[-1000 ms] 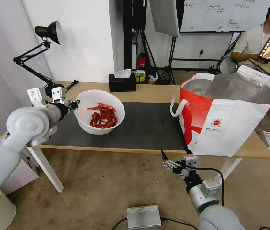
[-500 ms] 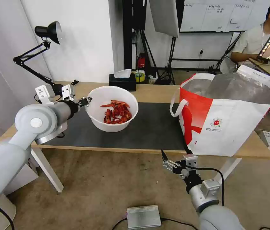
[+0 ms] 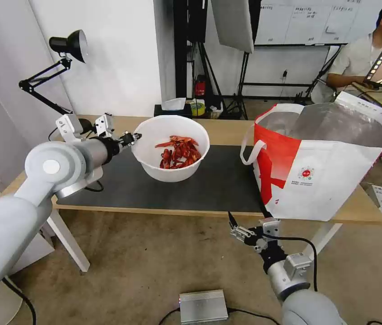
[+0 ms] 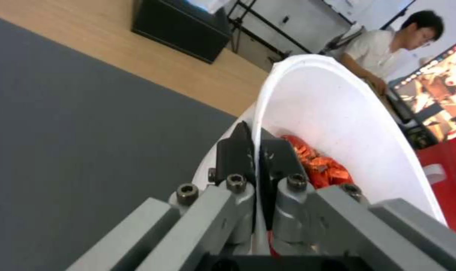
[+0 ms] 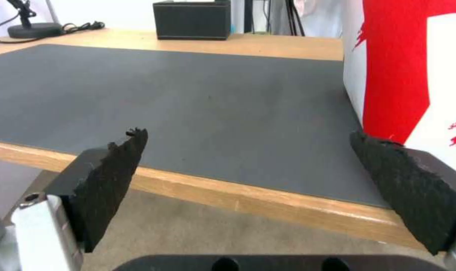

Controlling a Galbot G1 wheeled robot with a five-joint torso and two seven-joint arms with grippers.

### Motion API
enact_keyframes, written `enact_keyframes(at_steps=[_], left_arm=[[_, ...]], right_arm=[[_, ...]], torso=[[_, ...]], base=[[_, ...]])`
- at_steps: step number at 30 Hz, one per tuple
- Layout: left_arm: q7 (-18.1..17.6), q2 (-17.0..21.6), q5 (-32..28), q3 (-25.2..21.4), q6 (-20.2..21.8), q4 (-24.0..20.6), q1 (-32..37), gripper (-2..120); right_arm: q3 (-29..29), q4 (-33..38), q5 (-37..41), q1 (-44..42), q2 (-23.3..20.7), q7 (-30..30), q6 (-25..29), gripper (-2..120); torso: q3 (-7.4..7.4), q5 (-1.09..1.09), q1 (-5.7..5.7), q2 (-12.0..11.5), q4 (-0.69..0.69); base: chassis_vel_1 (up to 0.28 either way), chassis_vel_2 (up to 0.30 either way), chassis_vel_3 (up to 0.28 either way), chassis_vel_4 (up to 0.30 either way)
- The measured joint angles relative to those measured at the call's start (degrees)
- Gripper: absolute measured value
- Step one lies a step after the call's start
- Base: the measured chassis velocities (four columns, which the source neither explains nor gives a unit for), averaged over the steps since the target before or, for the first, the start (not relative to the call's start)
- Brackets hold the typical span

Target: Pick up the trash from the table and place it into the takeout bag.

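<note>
Carrying item: white bowl (image 3: pixel 171 146) of red shells (image 3: pixel 177 151), raised clear of the dark grey mat (image 3: pixel 213 180) and held over its left-centre part. Against the pictures of a second and half a second ago, the bowl has risen and travelled rightward, from the mat's left end toward the takeout bag (image 3: pixel 322 162); it is judged roughly midway through the transfer, still well apart from the bag's open foil-lined mouth.

Left gripper (image 3: pixel 130 136): jaws pinching the bowl's near-left rim, one finger (image 4: pixel 234 153) outside the wall and the other inside, seen in the left wrist view. The bowl hangs to the right of the jaws, slightly tilted; shells lie heaped in the bottom.

Right gripper (image 3: pixel 240 231): parked just above the height of the bench top, in front of the front edge of the bench (image 3: pixel 227 131), jaws spread wide with nothing between them, just beside the bag's lower left corner.

Takeout bag: upright on the right end of the bench, mouth open.

Remaining: carry rightward, lower into bag.
</note>
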Motion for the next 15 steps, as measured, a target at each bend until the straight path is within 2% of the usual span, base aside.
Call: enact_keyframes(at_steps=[15], left_arm=[[-1.1, -3.9, -2.5, 1.1, -0.3, 1.5, -3.9, 0]], right_arm=[[0.0, 0.0, 0.0, 0.0, 0.0, 0.0, 0.0, 100]], torso=[[-0.01, 0.00, 0.00, 0.0, 0.00]], base=[[0.000, 0.000, 0.000, 0.000]])
